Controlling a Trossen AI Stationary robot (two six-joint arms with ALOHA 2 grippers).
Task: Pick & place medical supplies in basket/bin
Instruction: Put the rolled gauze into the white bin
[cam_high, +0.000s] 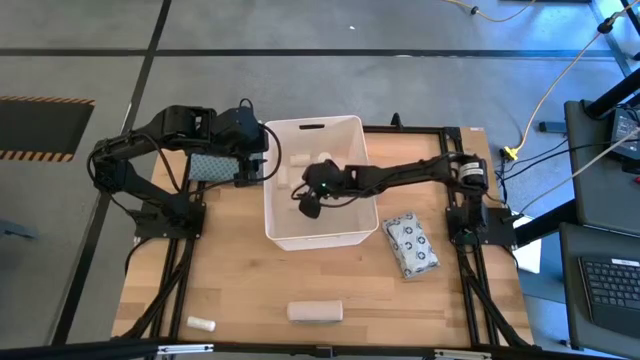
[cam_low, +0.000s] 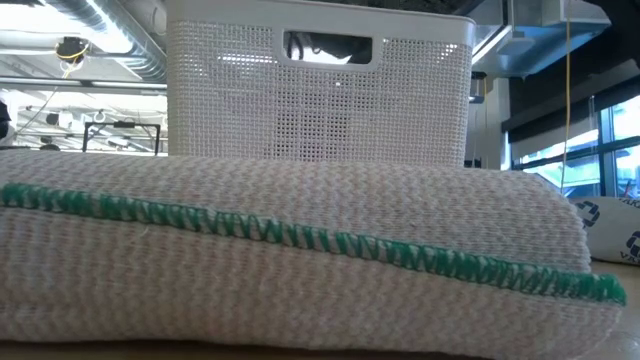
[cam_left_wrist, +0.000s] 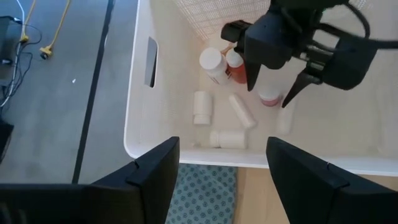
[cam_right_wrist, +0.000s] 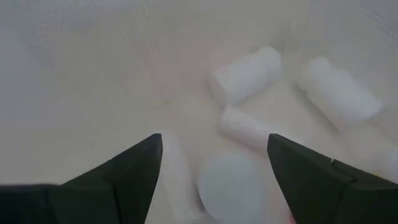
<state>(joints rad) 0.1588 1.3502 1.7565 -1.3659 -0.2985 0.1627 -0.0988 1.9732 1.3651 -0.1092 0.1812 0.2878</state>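
Observation:
The white basket (cam_high: 315, 180) stands mid-table and holds several supplies: white rolls (cam_left_wrist: 203, 107), a white tube (cam_left_wrist: 241, 111) and small bottles (cam_left_wrist: 214, 64). My right gripper (cam_high: 308, 200) reaches into it from the right, open (cam_right_wrist: 214, 162), just above a pale bottle (cam_right_wrist: 230, 183) and touching nothing. My left gripper (cam_left_wrist: 221, 168) hangs open over the basket's left rim, above the teal patterned cloth (cam_high: 210, 168). On the table lie a grey-patterned packet (cam_high: 410, 245), a beige roll (cam_high: 315, 312) and a small white tube (cam_high: 200, 323).
The low view is filled by the beige roll (cam_low: 300, 260) up close, with the basket's meshed wall and handle slot (cam_low: 325, 47) behind it. Bare wood shows around the roll near the front edge. Cables and a keyboard (cam_high: 610, 290) lie off the table's right.

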